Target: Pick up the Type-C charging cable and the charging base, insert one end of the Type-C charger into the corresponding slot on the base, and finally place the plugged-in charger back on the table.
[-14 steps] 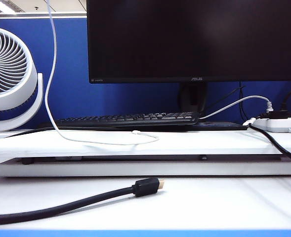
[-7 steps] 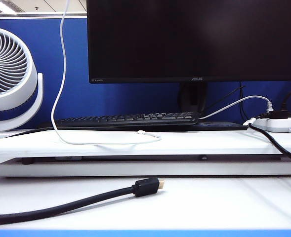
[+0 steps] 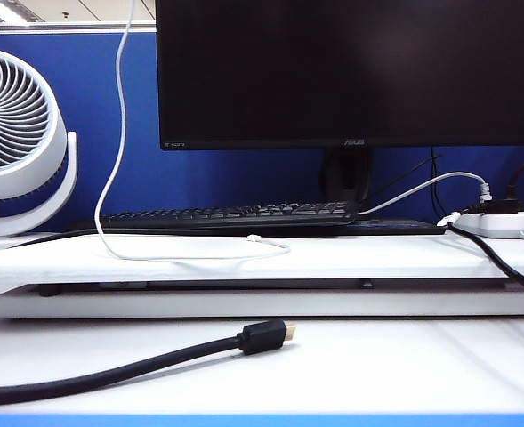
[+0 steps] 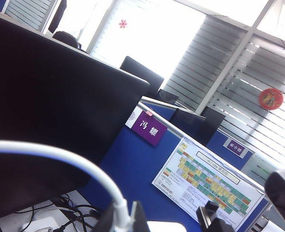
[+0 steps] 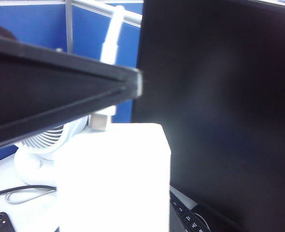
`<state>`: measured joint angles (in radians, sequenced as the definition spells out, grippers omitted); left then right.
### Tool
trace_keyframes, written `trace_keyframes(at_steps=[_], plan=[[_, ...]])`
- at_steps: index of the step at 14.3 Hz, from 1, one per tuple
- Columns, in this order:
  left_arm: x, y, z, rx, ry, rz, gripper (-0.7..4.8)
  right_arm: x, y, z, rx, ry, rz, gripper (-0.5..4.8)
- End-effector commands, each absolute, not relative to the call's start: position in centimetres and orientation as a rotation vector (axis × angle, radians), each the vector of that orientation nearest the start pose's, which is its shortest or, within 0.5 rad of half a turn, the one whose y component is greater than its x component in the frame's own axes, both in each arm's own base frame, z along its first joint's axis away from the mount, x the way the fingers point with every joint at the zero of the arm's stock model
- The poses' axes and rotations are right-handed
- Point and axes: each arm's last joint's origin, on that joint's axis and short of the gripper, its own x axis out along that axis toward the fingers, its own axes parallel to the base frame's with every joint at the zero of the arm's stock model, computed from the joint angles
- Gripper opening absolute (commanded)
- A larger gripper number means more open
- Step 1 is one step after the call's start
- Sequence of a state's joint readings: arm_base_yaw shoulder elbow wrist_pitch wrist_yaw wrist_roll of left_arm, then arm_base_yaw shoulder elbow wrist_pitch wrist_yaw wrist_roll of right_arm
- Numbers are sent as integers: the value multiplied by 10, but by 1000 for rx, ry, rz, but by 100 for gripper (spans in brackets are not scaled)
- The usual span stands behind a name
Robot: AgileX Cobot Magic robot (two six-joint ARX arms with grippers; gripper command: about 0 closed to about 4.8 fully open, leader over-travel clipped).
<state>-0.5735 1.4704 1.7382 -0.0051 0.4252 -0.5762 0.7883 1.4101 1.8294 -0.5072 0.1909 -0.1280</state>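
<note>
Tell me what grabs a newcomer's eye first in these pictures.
A thin white Type-C charging cable hangs from above the exterior view, its free end lying on the raised platform of the table before the keyboard. Close to the right wrist camera, the white charging base sits just beneath the cable's plug.

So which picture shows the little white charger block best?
The right wrist view: the charging base fills the foreground as a glossy white box, with the cable's plug just above it. One of the right gripper's fingers is visible there. The exterior view doesn't show the block, and the left wrist view shows only a bit of it at the bottom edge.
</note>
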Motion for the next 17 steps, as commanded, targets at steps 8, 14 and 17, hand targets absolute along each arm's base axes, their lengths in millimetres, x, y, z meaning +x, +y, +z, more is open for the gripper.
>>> trace_keyframes(at_steps=[8, 14, 17], plan=[[250, -177, 515, -512, -7, -1076, -6, 192, 187, 516, -146, 14, 644, -1], [249, -177, 515, -461, -30, -1094, -6, 191, 185, 519, -88, 18, 629, -1], [249, -177, 514, -462, -30, -1090, -6, 189, 182, 522, -80, 2, 603, -1]])
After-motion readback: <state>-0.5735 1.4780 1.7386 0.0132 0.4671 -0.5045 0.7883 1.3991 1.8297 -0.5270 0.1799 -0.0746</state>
